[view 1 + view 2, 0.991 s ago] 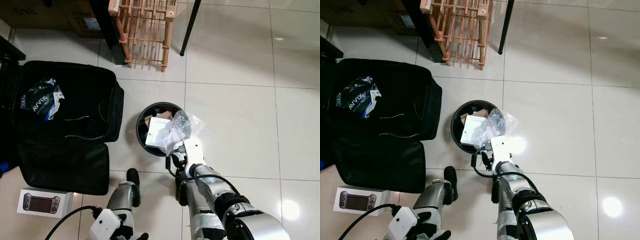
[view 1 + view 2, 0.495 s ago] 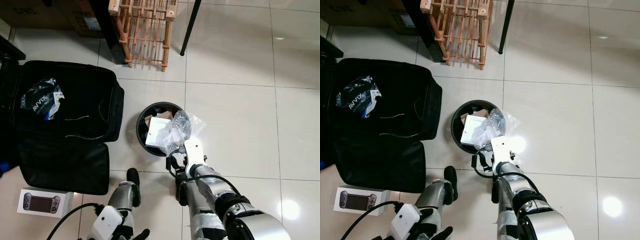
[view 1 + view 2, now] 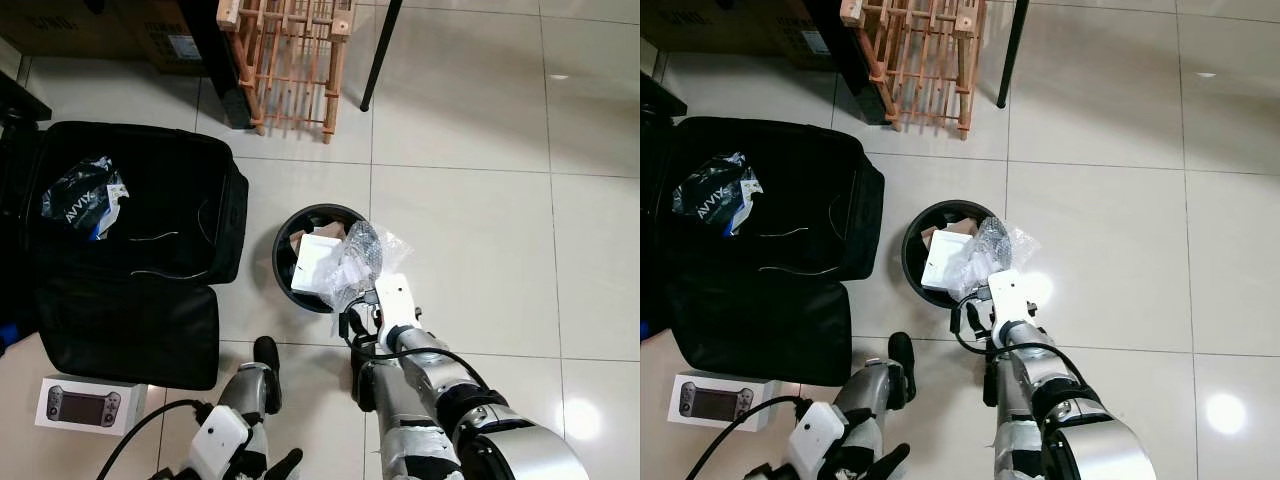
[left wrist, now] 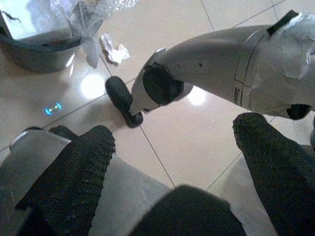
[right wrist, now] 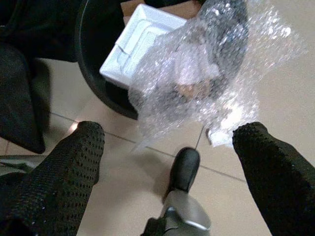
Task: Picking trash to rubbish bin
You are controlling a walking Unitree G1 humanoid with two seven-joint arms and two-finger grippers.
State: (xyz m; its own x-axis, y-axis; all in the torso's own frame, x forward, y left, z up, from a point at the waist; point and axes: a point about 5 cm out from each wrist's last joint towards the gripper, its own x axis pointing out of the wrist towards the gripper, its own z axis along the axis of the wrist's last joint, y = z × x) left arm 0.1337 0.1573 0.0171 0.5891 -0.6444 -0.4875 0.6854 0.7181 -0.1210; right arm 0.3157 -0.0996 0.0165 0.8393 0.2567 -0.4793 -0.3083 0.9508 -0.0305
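A round black rubbish bin (image 3: pixel 286 272) stands on the tiled floor with a white foam tray (image 3: pixel 314 258) inside. A wad of clear bubble wrap (image 3: pixel 362 252) lies draped over the bin's right rim, partly hanging outside. My right gripper (image 5: pixel 167 133) hovers just short of the wrap, open, with nothing between its fingers (image 5: pixel 78 152); its white wrist (image 3: pixel 396 300) sits right of the bin. A small crumpled white scrap (image 4: pixel 114 49) lies on the floor beside the bin. My left gripper (image 4: pixel 172 132) hangs low near my legs, open and empty.
An open black suitcase (image 3: pixel 130 300) with a plastic bag (image 3: pixel 85 197) lies left of the bin. A boxed handheld console (image 3: pixel 90 405) sits below it. A wooden rack (image 3: pixel 290 55) and a black table leg (image 3: pixel 380 55) stand farther ahead. Bare tiles spread to the right.
My right wrist has drawn back slightly to the right, away from the bin. The bubble wrap stays on the rim. The left arm shifted a little at the bottom.
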